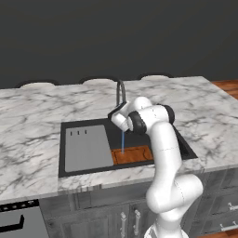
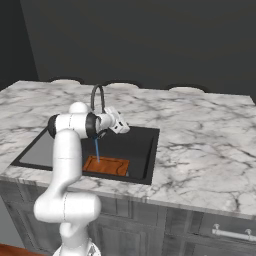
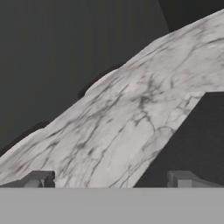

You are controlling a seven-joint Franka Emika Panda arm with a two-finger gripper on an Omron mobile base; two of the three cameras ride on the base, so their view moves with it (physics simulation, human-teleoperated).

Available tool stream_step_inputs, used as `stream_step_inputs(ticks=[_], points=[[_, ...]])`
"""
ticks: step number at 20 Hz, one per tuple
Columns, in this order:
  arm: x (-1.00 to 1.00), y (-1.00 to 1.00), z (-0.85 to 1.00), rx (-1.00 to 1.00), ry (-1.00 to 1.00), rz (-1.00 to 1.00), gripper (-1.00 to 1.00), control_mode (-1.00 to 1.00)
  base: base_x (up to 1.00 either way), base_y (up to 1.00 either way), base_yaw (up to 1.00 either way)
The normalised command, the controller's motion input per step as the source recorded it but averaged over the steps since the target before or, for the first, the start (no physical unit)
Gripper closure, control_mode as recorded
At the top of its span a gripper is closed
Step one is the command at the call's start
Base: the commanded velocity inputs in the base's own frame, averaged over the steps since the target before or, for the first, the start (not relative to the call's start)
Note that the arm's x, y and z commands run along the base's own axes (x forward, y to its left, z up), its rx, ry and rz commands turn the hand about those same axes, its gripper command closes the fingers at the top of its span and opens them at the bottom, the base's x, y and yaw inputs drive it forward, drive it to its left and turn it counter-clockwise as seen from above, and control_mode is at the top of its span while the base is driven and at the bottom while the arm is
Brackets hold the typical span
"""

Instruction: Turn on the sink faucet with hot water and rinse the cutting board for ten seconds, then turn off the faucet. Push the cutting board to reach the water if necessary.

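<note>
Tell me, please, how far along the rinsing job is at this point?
Done: the sink faucet is on, and the water lands on the cutting board in the sink. In hand: the rinse, with the gripper beside the faucet. Left: shutting it off.

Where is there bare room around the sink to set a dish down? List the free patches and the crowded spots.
Free: the marble countertop right of the sink, and the stretch left of it. Crowded: inside the basin, where the grey slab and cutting board lie, with water falling from the sink faucet beside the tool.
</note>
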Motion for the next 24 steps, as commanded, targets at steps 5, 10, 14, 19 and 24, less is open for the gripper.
stream_step_inputs(ticks=[5,10,14,19,24], points=[[-0.12,-0.39,0.37,0.00,0.06,0.07,-1.00,-1.00,0.00,0.00,0.00],[-0.12,-0.35,0.31,0.00,0.11,0.10,-1.00,-1.00,0.00,0.00,0.00],[-0.15,-0.34,0.31,0.00,0.12,0.09,-1.00,-1.00,0.00,0.00,0.00],[-0.36,-0.41,0.39,0.00,0.15,0.07,-1.00,-1.00,0.00,0.00,0.00],[-0.38,-0.41,0.52,0.00,0.22,0.07,-1.00,-1.00,0.00,0.00,0.00]])
